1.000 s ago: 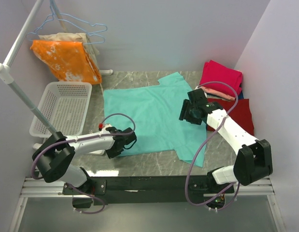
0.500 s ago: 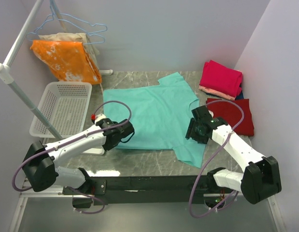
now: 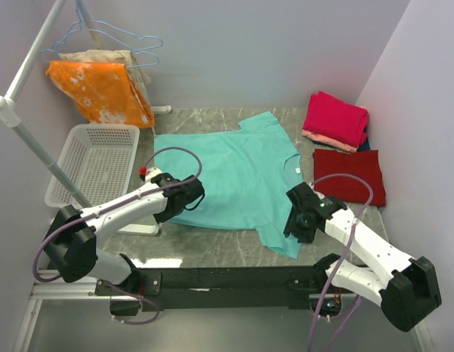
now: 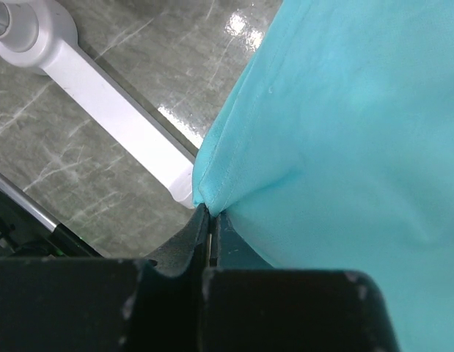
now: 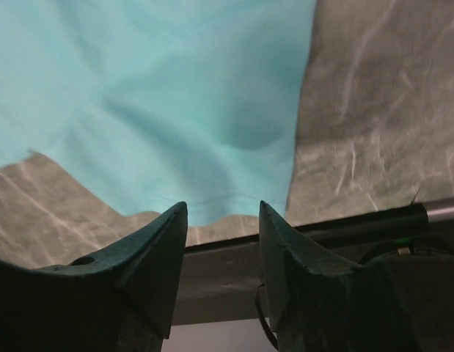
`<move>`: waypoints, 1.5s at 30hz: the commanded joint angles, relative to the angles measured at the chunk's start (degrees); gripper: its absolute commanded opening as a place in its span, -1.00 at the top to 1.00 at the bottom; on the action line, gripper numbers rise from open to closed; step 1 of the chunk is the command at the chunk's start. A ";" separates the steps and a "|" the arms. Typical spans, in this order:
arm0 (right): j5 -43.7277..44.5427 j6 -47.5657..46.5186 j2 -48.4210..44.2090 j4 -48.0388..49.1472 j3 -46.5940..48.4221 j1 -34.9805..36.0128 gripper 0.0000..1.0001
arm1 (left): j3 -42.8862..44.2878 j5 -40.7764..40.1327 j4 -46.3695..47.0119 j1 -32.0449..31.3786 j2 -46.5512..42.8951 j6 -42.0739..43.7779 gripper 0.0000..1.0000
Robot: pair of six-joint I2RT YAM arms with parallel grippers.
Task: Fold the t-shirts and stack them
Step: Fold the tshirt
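Note:
A teal t-shirt [image 3: 234, 176] lies spread flat on the grey marble table. My left gripper [image 3: 188, 199] is shut on its near left hem; the left wrist view shows the teal cloth [image 4: 344, 125] pinched at the closed tips [image 4: 210, 214]. My right gripper [image 3: 298, 224] is open over the shirt's near right corner; in the right wrist view the teal hem [image 5: 212, 198] lies just beyond my spread fingers [image 5: 162, 242]. A dark red shirt [image 3: 351, 176] lies flat at the right. A folded magenta-pink shirt [image 3: 335, 117] sits on a salmon one [image 3: 326, 141] at the back right.
A white mesh basket [image 3: 94, 163] stands at the left. A rack pole [image 3: 36, 150] with a white foot [image 4: 116, 103] crosses the left side. An orange blotched cloth [image 3: 102, 89] and a beige cloth hang at the back left. The table's front rail [image 5: 337, 227] runs close below the right gripper.
The right arm has swung from the shirt's right shoulder down to its near right corner. The left gripper has risen and moved a little back and outward, pulling the hem; the shirt lies flatter and squarer.

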 commanded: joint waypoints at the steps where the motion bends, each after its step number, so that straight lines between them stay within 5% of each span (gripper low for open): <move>1: -0.71 7.04 -3.10 -4.08 -4.52 3.60 0.01 | 0.45 -1.93 1.79 1.22 -1.27 3.27 0.98; 16: 8.07 17.95 5.23 -4.78 -2.86 10.47 -0.01 | 0.53 -1.23 4.87 2.53 -3.12 8.72 0.98; 28: 4.39 20.24 8.05 -0.31 -6.91 10.99 0.06 | 0.62 -2.63 7.68 7.54 -4.53 15.49 0.98; 34: 2.28 20.59 11.21 3.12 -8.49 12.92 0.30 | 0.62 -2.29 8.82 8.34 -4.88 17.07 0.98; 41: 1.57 22.34 14.56 4.62 -8.05 16.17 1.00 | -0.25 -2.19 8.91 8.78 -5.58 17.60 0.98; 45: 3.85 23.23 14.47 1.55 -5.33 17.93 1.00 | -0.08 -2.98 7.77 9.22 -5.85 17.25 0.98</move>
